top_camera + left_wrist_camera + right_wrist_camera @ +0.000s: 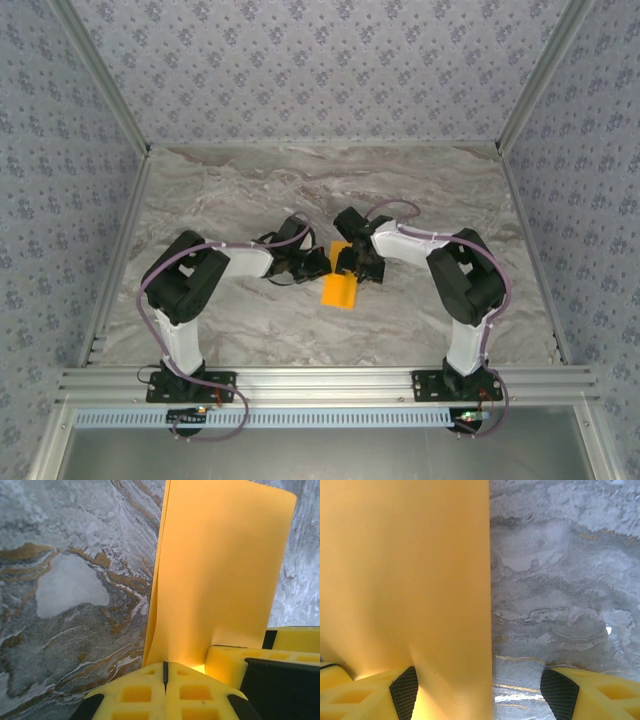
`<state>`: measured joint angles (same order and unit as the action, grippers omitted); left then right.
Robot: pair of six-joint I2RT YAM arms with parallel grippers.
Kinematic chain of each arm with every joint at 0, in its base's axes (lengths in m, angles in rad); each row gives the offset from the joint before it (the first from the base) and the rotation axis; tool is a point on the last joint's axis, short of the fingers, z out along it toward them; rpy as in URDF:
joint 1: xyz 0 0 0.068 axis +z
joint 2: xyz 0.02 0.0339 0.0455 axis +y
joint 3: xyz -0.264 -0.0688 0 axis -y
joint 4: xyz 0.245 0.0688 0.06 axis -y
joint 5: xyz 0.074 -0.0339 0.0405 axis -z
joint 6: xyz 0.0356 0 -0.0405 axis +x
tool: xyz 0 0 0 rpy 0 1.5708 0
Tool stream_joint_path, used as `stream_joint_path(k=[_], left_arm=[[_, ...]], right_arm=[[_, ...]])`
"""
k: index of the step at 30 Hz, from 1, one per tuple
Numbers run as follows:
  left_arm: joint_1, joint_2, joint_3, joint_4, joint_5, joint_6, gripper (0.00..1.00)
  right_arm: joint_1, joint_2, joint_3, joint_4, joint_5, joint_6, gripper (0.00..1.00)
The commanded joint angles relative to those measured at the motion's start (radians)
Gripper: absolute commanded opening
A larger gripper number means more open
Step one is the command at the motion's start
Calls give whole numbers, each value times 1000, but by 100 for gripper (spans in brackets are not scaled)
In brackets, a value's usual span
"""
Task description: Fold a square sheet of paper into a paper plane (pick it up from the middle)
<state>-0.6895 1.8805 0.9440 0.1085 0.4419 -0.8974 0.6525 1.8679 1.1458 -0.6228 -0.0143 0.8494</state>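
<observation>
Bright-orange paper sheet (pixel 340 287), plain & unmarked, smooth, approx. a long narrow rectangle w/ straight edges, looks doubled along one long edge, sits near centre of marble table (pixel 250 190), long axis roughly front-to-back, slightly slanted, far end hidden.

- No text, label, brand, number or sign can be read in any of the three views.
- Square sheet of paper (pixel 220 570): plain orange in both wrist views and at the centre of the top view, with no print on it.
- Walls (pixel 300 60), upper part of the top view: a repeated small flower pattern, no lettering.
- Arm bases (pixel 190 385), lower edge of the top view: possibly marked, but too small to read.
</observation>
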Motion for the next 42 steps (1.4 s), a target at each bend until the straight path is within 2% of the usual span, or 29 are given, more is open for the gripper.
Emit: stream_joint_path(k=[1, 11, 15, 19, 20, 25, 28, 32, 36, 42], left_arm=[[-8, 28, 21, -135, -48, 45, 0], [-16, 51, -1, -191, -81, 40, 0], [-20, 59, 8, -202, -86, 35, 0], [-28, 64, 13, -218, -104, 24, 0], [-29, 63, 13, -223, -108, 22, 0], [-37, 56, 18, -233, -118, 13, 0], [-44, 53, 27, -240, -124, 8, 0], [-50, 50, 38, -251, -129, 4, 0], [-53, 48, 45, -254, -129, -1, 0], [-53, 36, 55, -263, -132, 0, 0]], right_arm=[[6, 74, -98, 71, -108, 19, 75], [-67, -314, -177, 106, -93, 12, 74], [-76, -379, -202, 179, -146, -25, 68], [-72, -353, -197, 260, -215, -46, 47], [-73, -340, -187, 254, -202, -41, 46], [-100, -273, -147, 160, -68, -38, 52], [-123, -221, -143, 179, -127, -78, 60], [-117, -149, -102, 172, -212, -154, 64], [-116, -110, -78, 163, -234, -183, 63], [-117, -67, -58, 126, -213, -191, 54]])
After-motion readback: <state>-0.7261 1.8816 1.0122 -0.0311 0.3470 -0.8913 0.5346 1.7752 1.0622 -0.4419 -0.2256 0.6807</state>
